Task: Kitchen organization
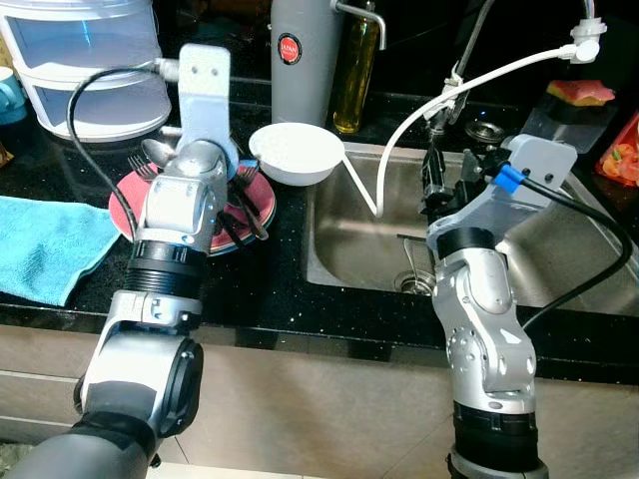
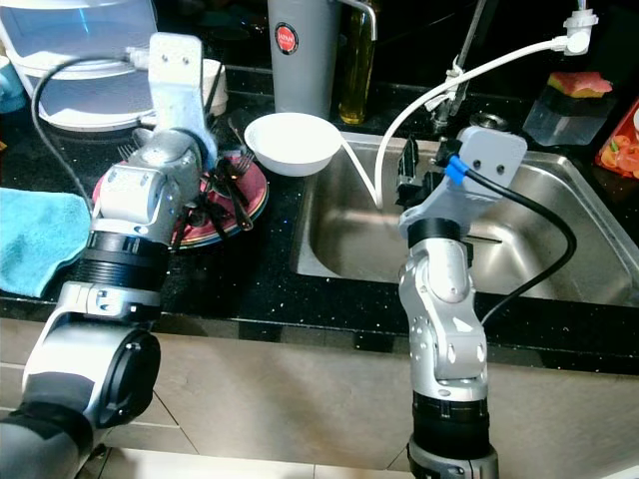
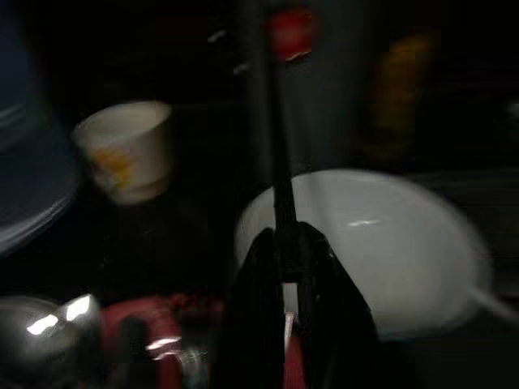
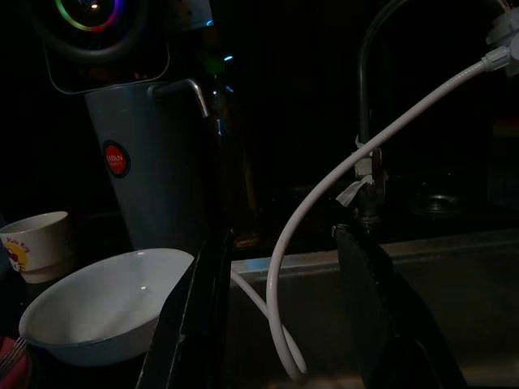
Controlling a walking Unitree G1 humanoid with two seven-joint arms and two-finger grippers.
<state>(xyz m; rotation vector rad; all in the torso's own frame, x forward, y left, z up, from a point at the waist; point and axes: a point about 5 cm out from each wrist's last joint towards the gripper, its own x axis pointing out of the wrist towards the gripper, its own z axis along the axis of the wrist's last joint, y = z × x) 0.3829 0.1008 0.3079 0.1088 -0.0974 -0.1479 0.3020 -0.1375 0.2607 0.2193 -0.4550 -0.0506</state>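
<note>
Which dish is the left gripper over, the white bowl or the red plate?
The red plate, the flat one holding cutlery, beside the blue cloth. The left gripper sits above it; the white bowl lies farther on, at the sink edge.

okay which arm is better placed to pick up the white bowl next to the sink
Probably the left. The right gripper hangs open over the sink, aimed toward the faucet. The left gripper is shut above the red plate.
</note>
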